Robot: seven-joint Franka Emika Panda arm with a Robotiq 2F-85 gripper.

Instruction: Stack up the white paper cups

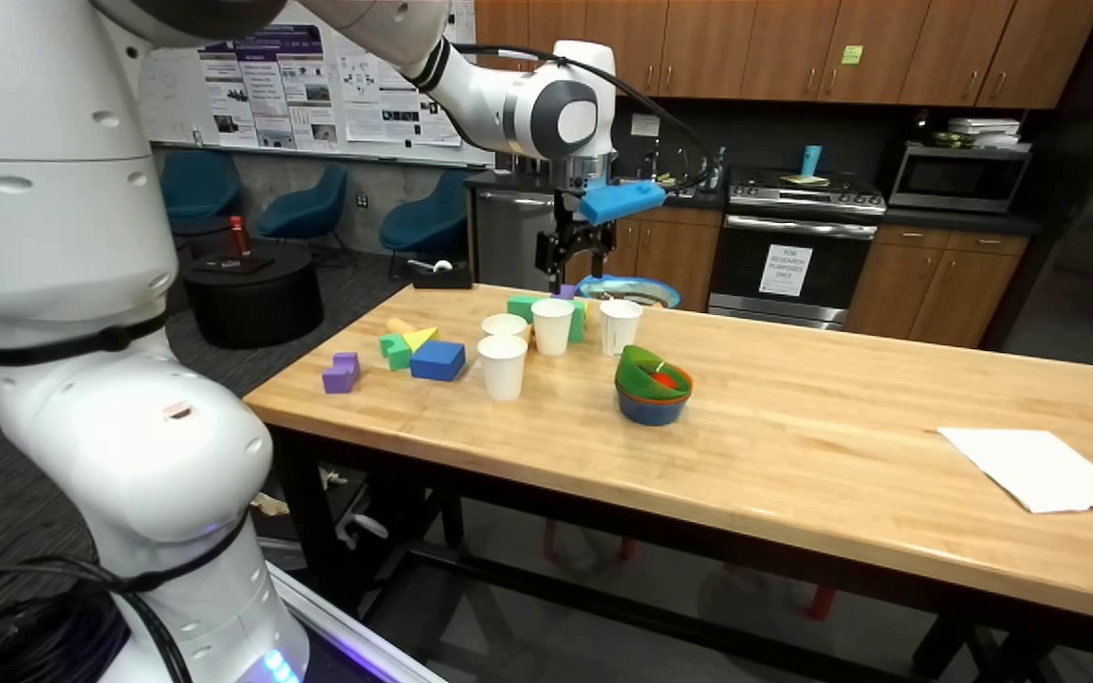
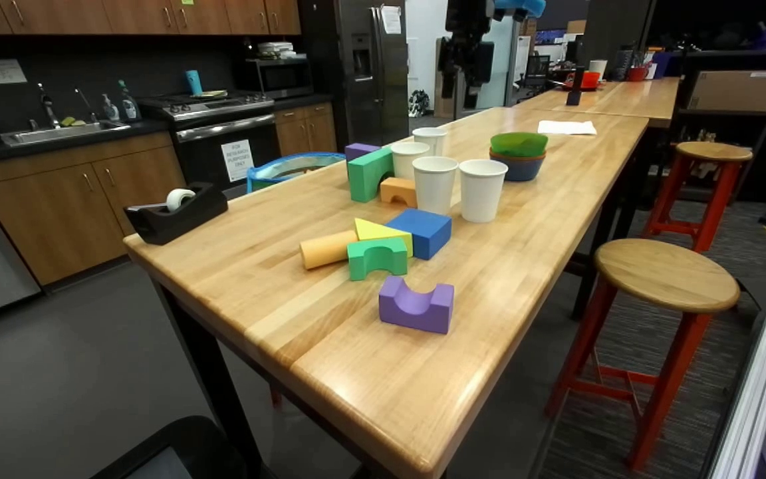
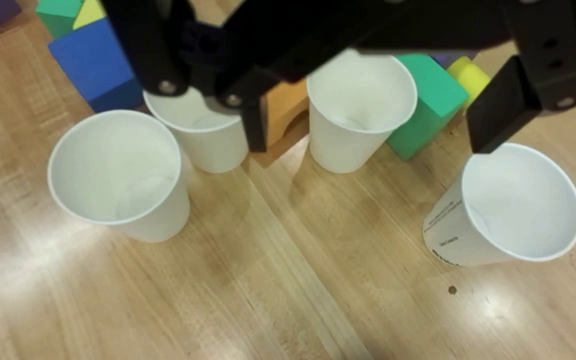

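Several white paper cups stand upright and apart on the wooden table. In an exterior view they are the front cup (image 1: 503,370), one just behind it (image 1: 505,324), a middle cup (image 1: 553,328) and a right cup (image 1: 620,328). They also show in an exterior view (image 2: 483,193). In the wrist view are the left cup (image 3: 155,220), its neighbour (image 3: 218,150), the middle cup (image 3: 340,147) and the right cup (image 3: 458,235) with dark print. My gripper (image 3: 375,127) is open and empty above the cups, its fingers spread wider than the middle cup. The gripper also shows in both exterior views (image 1: 573,261) (image 2: 466,70).
Close by the cups are a green block (image 2: 370,174), an orange arch block (image 2: 398,191) and a blue block (image 2: 421,231). Stacked bowls (image 1: 653,403) stand to the right. A purple block (image 2: 416,306), a tape dispenser (image 2: 177,213) and a paper sheet (image 1: 1040,465) lie farther off.
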